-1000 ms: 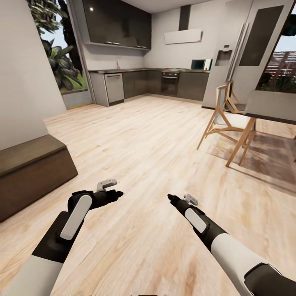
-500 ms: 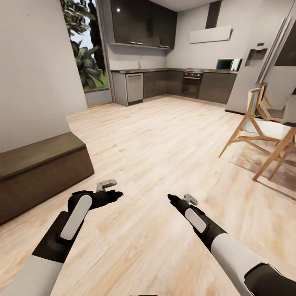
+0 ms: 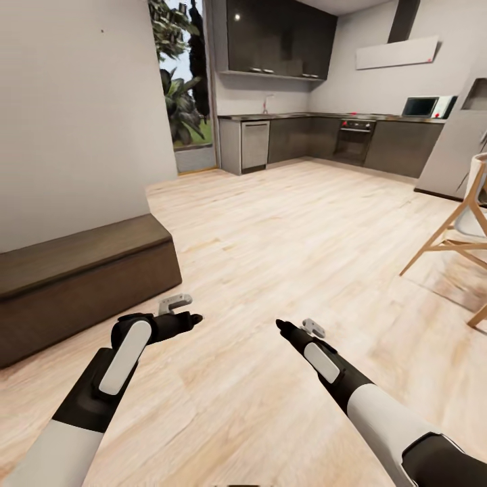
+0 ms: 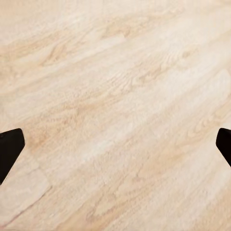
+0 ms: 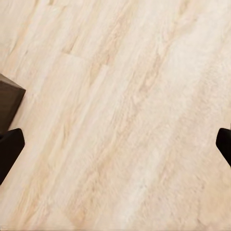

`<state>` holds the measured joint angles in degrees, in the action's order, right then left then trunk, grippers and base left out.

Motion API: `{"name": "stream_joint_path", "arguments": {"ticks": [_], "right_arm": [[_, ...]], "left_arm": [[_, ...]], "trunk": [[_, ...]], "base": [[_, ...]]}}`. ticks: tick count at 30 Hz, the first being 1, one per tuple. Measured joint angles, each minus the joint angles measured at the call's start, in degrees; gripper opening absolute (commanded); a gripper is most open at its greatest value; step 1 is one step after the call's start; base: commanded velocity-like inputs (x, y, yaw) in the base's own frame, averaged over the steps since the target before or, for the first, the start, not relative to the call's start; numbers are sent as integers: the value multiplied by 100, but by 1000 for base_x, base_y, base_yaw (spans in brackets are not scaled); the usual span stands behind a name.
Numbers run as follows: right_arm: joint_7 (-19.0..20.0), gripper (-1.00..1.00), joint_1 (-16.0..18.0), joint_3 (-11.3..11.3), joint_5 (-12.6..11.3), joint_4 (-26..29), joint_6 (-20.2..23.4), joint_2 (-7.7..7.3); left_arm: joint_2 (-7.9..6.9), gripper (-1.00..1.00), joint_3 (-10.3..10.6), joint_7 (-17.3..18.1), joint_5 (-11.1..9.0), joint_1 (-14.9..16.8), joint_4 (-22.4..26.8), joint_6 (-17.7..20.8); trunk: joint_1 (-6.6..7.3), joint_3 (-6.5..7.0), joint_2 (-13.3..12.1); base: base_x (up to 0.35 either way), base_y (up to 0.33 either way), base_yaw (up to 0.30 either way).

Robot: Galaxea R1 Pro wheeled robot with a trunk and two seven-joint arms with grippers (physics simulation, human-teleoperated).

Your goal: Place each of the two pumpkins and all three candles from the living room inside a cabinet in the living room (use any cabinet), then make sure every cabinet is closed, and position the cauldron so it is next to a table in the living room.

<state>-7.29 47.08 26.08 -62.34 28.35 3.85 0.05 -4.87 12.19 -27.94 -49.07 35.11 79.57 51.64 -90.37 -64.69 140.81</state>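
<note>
The left gripper [image 3: 193, 318] is hanging over the pale wood floor [image 3: 284, 237] in the lower left of the head view, and the right gripper [image 3: 281, 327] is hanging lower centre; in the left wrist view the left gripper's dark fingers [image 4: 9, 149] are sitting at opposite edges of the frame, spread wide with nothing between them but floor; in the right wrist view the right gripper's fingers [image 5: 9, 147] are standing just as wide apart and are holding nothing; a dark-brown corner [image 5: 9, 103] is showing at the left edge of that frame, just above one fingertip. The cabinet [image 3: 81, 284], long, low and dark brown, is lying along the grey wall [image 3: 74, 115] at the left of the head view, its front flush and shut. A grey kitchen [image 3: 325, 138] is filling the upper right, with a window [image 3: 182, 88] showing plants at upper centre; a wooden chair [image 3: 460, 237] is leaning in at the right edge.
</note>
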Motion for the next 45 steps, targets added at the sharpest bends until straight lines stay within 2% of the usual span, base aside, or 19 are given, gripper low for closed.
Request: {"name": "stream_joint_path", "arguments": {"ticks": [15, 22, 45], "right_arm": [[9, 100, 0, 1, -2, 0, 2, -8], [9, 100, 0, 1, -3, 0, 6, -9], [8, 100, 0, 1, -4, 1, 8, 1]], "left_arm": [[8, 100, 0, -7, -2, 0, -10, 0], [9, 100, 0, -31, 7, 0, -25, 5], [9, 100, 0, -37, 10, 0, -26, 9]], "trunk": [[0, 0, 0], [3, 0, 0], [3, 0, 0]], "base": [[9, 0, 288], [279, 0, 281], [331, 0, 28]]}}
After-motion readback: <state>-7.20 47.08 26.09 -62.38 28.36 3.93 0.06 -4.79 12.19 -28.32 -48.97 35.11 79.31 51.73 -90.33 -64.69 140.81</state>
